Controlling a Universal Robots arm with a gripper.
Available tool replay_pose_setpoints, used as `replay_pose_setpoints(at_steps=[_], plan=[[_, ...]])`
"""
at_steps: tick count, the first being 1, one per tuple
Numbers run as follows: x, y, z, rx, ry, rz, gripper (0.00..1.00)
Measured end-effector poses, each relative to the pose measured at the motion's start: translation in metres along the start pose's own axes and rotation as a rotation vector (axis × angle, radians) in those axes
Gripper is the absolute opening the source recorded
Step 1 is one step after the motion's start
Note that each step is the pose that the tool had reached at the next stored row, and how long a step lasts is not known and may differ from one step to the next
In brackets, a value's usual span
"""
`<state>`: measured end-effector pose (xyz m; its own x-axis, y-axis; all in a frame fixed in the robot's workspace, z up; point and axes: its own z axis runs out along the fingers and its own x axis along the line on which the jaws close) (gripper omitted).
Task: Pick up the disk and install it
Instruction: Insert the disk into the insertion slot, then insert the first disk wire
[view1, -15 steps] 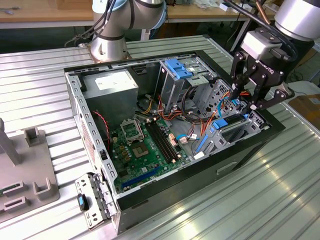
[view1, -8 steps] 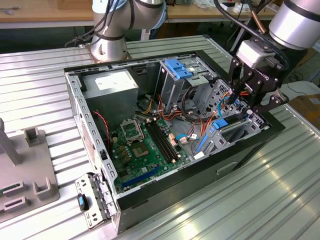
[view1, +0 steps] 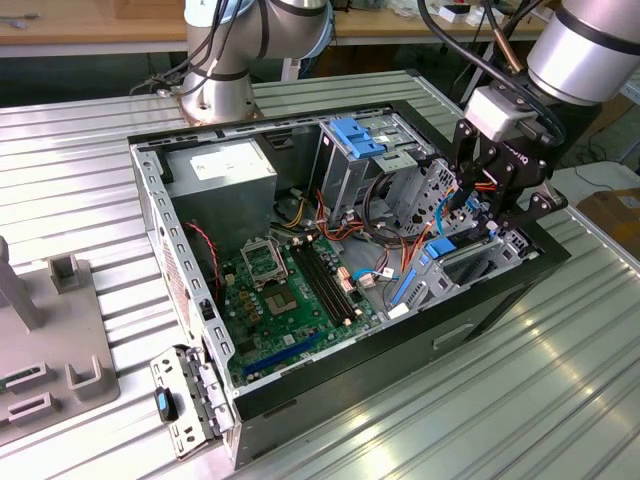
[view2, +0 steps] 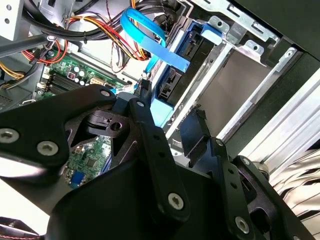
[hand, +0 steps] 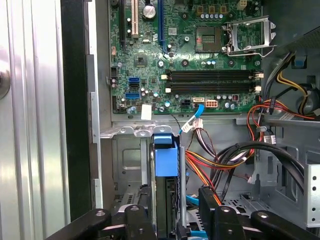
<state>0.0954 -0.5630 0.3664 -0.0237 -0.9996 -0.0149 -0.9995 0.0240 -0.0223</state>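
An open computer case (view1: 330, 392) lies on a ribbed metal desk (view1: 480, 420). A robot arm (view1: 585, 45) reaches down into the case's end at the exterior view's right. The disk (hand: 165, 165), with its blue carrier rail, stands on edge in a metal drive bay (hand: 127, 165) beside the green motherboard (hand: 190, 65). In both wrist views the black jaws sit either side of the disk (view2: 172, 82). They appear spread rather than pinching it, though contact is hard to judge.
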Motion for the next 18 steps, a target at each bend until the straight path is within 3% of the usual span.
replay_pose_setpoints(at_steps=[11,12,16,18], plan=[[0.0000,0.0000,0.0002,0.0000,0.0000,0.000,0.50],[-0.0023,-0.0102,-0.0080,-0.0034,0.0002,0.000,0.50],[-0.0029,-0.0330,-0.0080,-0.0126,0.0003,0.000,0.50],[-0.0028,-0.0357,-0.0054,-0.0174,0.0002,0.000,0.50]])
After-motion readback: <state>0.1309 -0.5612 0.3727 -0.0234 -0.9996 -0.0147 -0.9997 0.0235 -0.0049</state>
